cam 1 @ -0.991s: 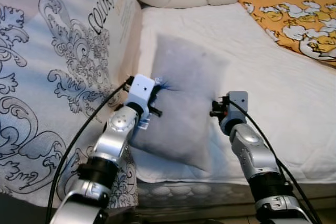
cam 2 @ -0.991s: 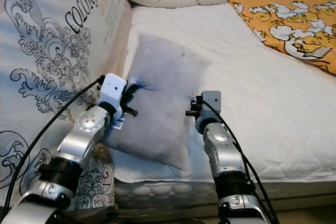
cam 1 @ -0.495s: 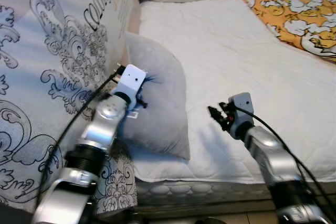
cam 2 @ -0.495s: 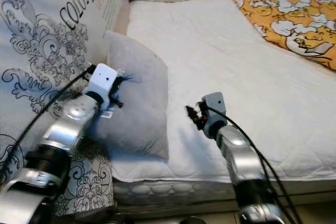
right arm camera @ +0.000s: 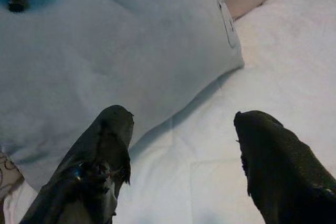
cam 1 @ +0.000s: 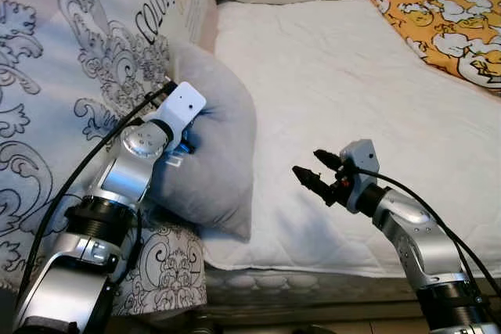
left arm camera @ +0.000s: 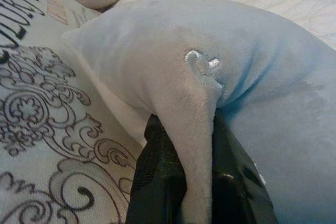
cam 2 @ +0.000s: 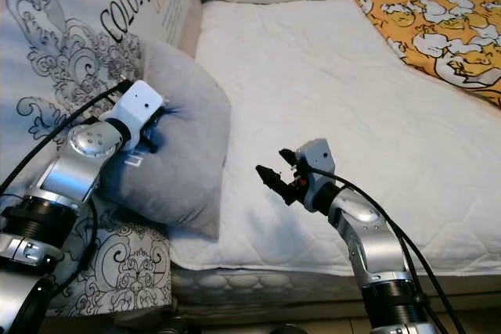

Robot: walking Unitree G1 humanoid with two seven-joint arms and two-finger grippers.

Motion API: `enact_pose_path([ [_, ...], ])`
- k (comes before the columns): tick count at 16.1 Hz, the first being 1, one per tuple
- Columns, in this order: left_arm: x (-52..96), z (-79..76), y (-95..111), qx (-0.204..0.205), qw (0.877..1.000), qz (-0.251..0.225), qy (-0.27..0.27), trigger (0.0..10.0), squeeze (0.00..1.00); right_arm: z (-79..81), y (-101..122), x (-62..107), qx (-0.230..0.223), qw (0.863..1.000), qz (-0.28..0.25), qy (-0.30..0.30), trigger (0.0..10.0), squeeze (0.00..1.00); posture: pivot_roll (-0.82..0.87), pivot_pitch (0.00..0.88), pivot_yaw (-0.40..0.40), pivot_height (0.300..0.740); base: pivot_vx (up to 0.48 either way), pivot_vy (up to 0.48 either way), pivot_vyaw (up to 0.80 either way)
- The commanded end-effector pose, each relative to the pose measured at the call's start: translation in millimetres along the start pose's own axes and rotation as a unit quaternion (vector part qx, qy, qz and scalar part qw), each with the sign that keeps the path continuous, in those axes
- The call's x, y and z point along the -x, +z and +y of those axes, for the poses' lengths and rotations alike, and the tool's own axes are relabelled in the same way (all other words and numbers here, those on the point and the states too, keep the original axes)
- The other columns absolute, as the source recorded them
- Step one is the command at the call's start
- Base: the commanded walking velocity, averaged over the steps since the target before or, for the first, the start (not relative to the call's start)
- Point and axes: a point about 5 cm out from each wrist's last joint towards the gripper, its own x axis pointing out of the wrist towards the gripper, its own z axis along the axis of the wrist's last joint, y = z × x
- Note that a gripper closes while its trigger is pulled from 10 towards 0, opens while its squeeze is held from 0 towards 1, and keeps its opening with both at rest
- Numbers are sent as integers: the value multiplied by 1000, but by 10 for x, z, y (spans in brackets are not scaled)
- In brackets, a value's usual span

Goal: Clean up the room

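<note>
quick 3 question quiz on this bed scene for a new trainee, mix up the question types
1. True or false: the left gripper is shut on a fold of the grey pillow.
2. What state is the right gripper in? A) shut on the pillow B) open, holding nothing C) shut on the orange blanket
3. Fill in: the pillow leans against a patterned cushion printed with the word ____.

Key:
1. True
2. B; its fingers hang spread above the white mattress.
3. Colorful
</note>
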Motion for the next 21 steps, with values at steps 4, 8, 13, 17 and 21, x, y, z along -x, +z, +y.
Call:
enact_pose_path([
  [4,-9,148,140,-54,997,-33,46,10000,0,132,28,13,-1,999,-20,41,10000,1000,16,0,49,740,0,0,0],
  [8,-16,93,143,-55,996,-58,31,10000,1000,143,19,32,-3,999,-19,46,10000,1000,8,0,56,740,0,0,0],
  [13,47,109,260,-25,992,-123,14,10000,1000,157,-25,36,-9,1000,-11,27,10000,1000,8,0,54,740,0,0,0],
  [17,149,111,315,24,983,-182,18,10000,1000,139,36,41,-9,999,-40,-20,10000,1000,11,0,45,740,0,0,0],
  [21,306,14,338,217,945,-234,70,10000,1000,-52,160,40,12,981,-45,-190,10000,1000,-2,0,53,740,0,0,0],
])
